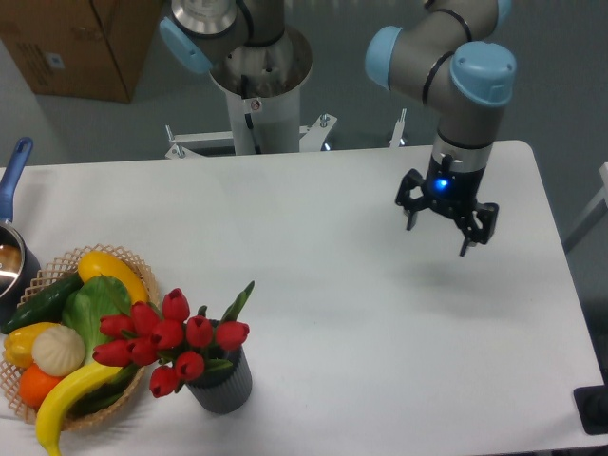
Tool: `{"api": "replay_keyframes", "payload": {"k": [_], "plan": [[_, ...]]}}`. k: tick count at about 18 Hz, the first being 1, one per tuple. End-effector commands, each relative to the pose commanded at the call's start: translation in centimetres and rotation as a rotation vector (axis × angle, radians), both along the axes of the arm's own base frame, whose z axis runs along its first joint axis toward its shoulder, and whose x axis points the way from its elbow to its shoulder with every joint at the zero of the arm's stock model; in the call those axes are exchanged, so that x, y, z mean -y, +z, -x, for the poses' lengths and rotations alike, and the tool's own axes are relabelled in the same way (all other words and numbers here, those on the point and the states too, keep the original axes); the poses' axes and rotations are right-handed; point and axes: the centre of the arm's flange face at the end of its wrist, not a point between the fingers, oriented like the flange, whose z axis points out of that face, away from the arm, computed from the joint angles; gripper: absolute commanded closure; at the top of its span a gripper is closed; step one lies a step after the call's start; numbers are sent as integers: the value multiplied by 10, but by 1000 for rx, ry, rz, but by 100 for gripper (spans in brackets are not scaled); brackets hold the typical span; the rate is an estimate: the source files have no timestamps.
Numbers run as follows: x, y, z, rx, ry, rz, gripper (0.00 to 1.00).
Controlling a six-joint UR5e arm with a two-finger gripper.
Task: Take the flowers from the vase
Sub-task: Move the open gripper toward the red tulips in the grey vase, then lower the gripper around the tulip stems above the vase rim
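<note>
The flowers (pixel 171 340), a bunch of red tulip buds with green leaves, stand in the vase (pixel 223 387), a short dark grey ribbed pot near the table's front left. My gripper (pixel 439 237) hangs over the right part of the table, far to the right of and behind the vase. Its fingers (pixel 411 218) are spread apart and hold nothing.
A wicker basket (pixel 57 275) with fruit and vegetables sits left of the vase, touching the flowers. A pot with a blue handle (pixel 14 171) is at the left edge. The robot base (pixel 256 95) stands behind the table. A cardboard box (pixel 81 43) is at the back left.
</note>
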Motion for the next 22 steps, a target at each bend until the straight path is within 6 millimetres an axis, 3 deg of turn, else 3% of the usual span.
{"api": "replay_keyframes", "payload": {"k": [2,6,12,14,17,22], "plan": [[-27,12,-34,10,-49,-58,0],[-53,27,-69,27,-130,-182,0],[-86,30,-108,232,-245,-494,0],[-106,27,-136,274,-310,-525,0],[-141,15,-123,263,-359,-534,0],[-193,5,-84,240,-402,-547,0]]}}
